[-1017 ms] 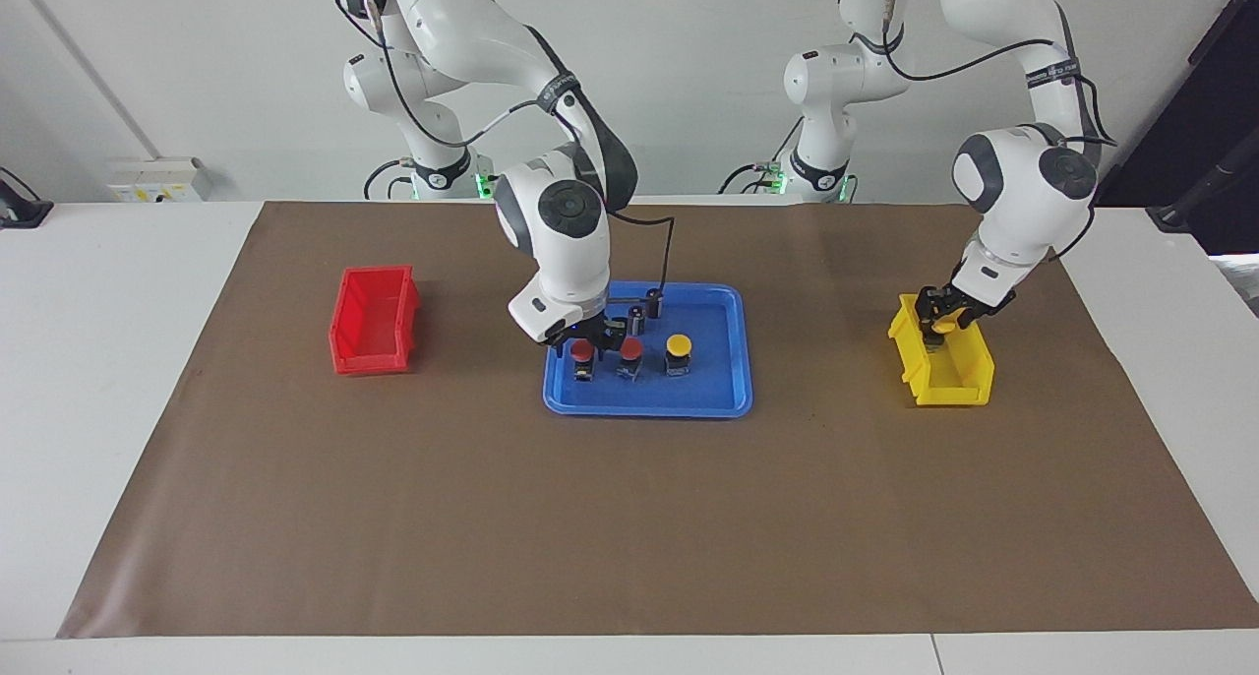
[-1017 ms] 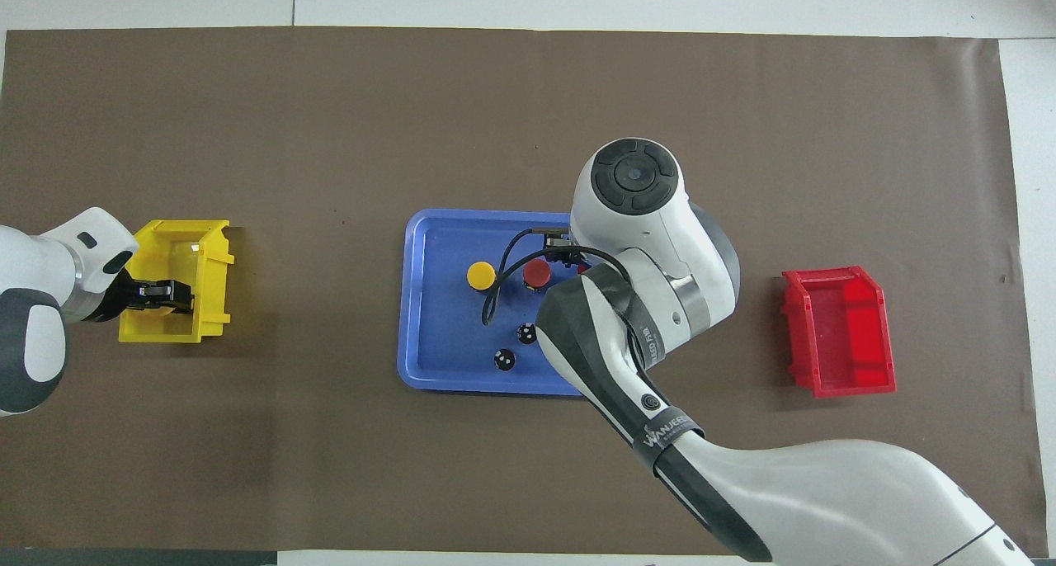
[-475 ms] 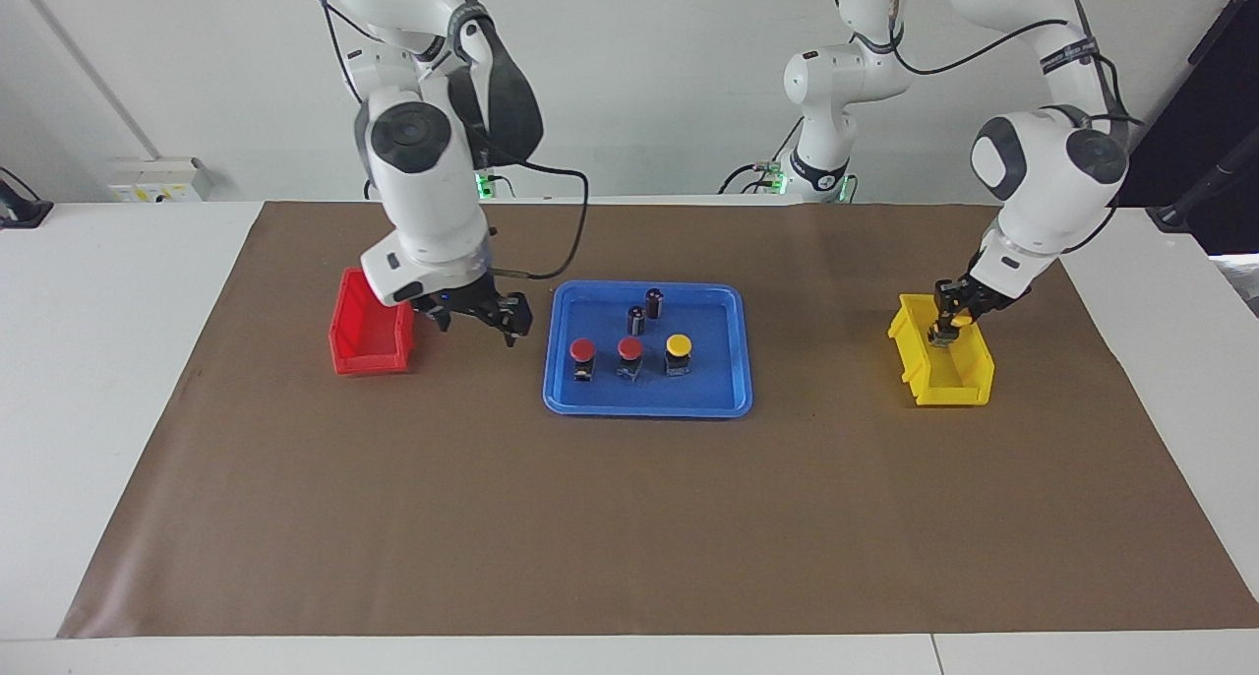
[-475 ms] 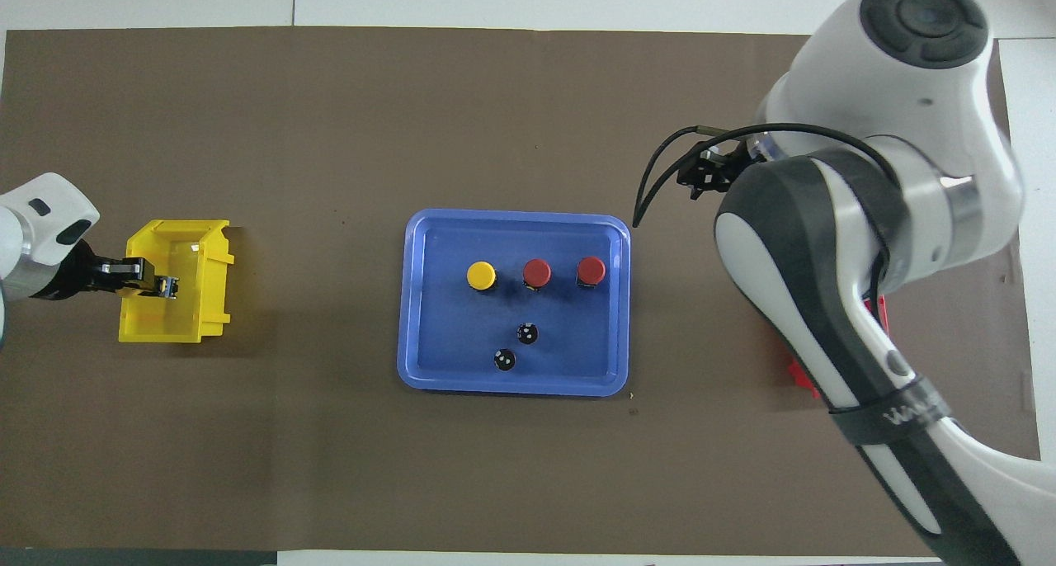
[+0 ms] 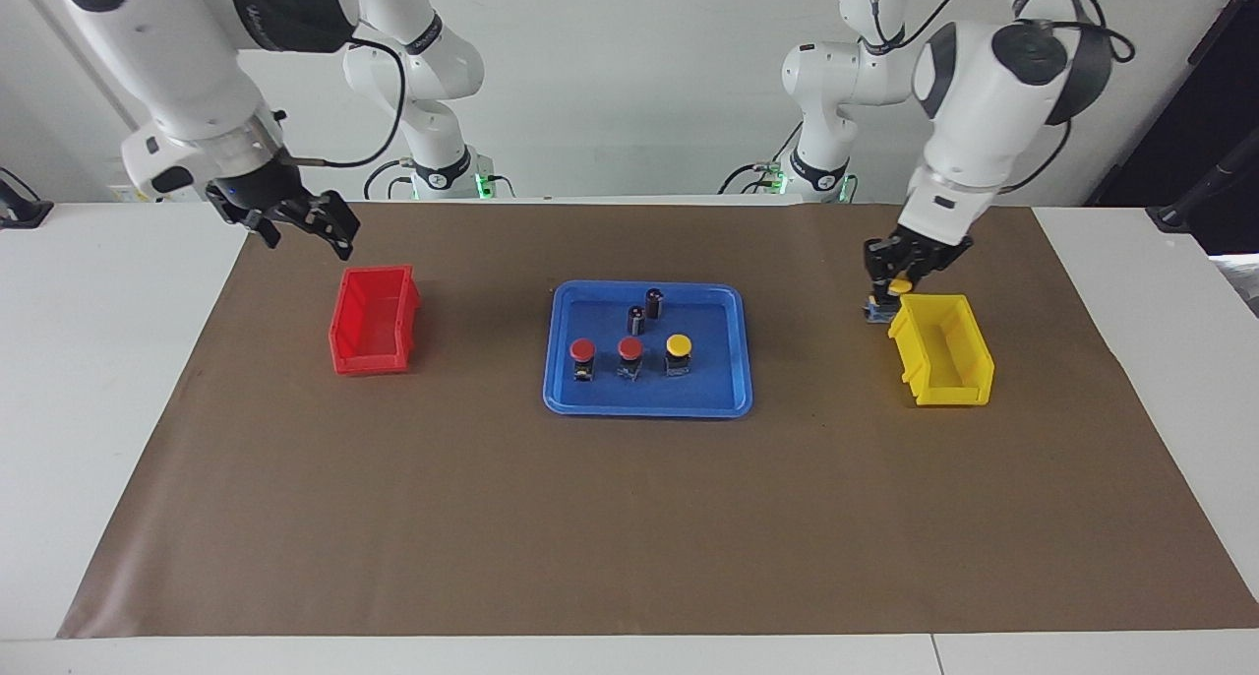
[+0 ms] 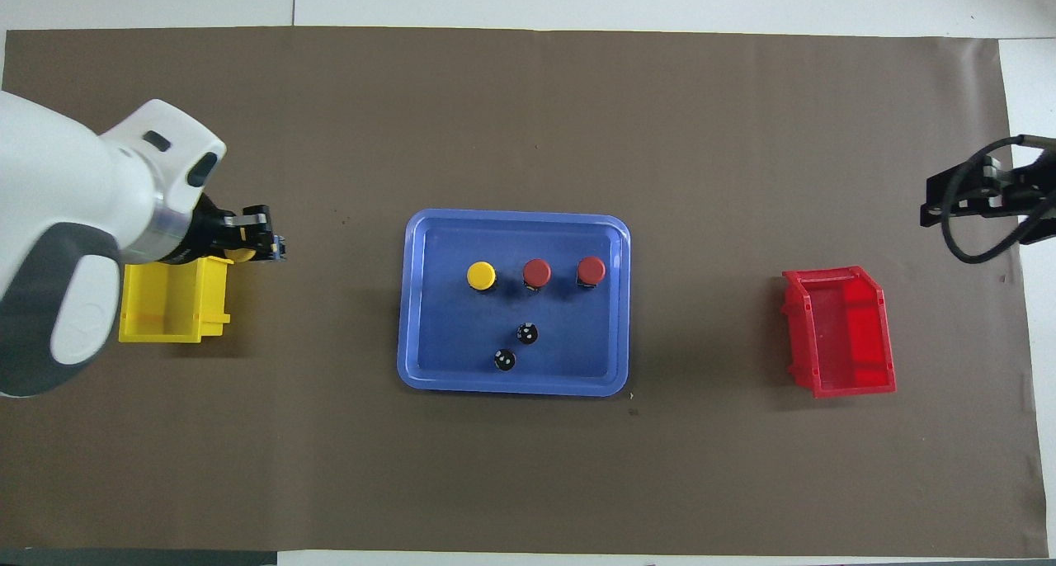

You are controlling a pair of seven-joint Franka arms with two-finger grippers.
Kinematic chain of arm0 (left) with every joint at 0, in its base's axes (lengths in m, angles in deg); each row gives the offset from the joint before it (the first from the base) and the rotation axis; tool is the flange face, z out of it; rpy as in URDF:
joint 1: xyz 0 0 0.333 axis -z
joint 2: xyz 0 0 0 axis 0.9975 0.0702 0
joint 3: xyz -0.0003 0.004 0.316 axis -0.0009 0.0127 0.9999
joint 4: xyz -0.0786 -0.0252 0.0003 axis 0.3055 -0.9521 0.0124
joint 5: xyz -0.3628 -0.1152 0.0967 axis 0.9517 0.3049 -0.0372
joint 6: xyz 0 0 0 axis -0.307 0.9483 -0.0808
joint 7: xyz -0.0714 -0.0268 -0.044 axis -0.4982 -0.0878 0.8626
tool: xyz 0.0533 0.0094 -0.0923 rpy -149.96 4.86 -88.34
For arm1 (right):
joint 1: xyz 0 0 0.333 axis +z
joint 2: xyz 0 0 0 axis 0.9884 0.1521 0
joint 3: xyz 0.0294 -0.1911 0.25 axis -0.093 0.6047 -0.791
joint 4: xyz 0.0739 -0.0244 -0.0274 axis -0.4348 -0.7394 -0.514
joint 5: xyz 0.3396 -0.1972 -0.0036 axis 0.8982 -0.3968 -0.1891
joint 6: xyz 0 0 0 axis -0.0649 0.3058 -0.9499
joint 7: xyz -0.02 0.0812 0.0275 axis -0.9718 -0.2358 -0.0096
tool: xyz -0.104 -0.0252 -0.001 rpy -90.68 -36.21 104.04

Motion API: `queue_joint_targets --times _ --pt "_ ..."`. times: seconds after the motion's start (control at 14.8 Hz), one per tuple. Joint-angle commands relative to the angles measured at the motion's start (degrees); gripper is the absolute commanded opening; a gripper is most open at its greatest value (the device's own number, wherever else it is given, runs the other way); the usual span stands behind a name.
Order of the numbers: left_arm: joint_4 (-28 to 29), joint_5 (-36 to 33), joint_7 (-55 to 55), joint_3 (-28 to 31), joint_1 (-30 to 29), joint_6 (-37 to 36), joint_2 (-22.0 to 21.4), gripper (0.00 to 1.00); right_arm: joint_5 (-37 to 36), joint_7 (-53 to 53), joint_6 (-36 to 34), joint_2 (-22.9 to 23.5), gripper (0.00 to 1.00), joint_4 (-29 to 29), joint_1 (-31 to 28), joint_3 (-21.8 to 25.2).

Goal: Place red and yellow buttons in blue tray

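My left gripper point(image 5: 893, 283) is clamped on a yellow button point(image 5: 898, 287), up over the mat just beside the yellow bin point(image 5: 942, 362)'s rim. Between it and the blue tray point(image 5: 733, 355) the brown mat point(image 5: 816, 340) lies bare, a wide lane. Inside the tray, 3 buttons point(image 5: 629, 348) stand in 1 row across the middle, and 2 dark cylinders point(image 5: 645, 310) stand nearer to the robots; the strip along the tray's edge farthest from the robots and the corner toward the left arm's end are free floor. My right gripper point(image 5: 300, 220), jaws spread, hangs over the mat's edge by the red bin point(image 5: 374, 321), well apart from the tray.
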Motion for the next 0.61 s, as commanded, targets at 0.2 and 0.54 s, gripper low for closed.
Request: queue_joint_targets --times 0.2,0.54 --pt "4.94 0.95 10.69 1.04 10.42 13.91 7.22 0.01 -0.28 -2.47 1.42 -1.69 1.0 -3.54 1.09 2.8" --pt "5.21 0.95 11.66 1.04 11.92 18.85 11.8 0.01 0.33 -3.7 0.99 -1.34 1.0 -3.72 0.2 2.88"
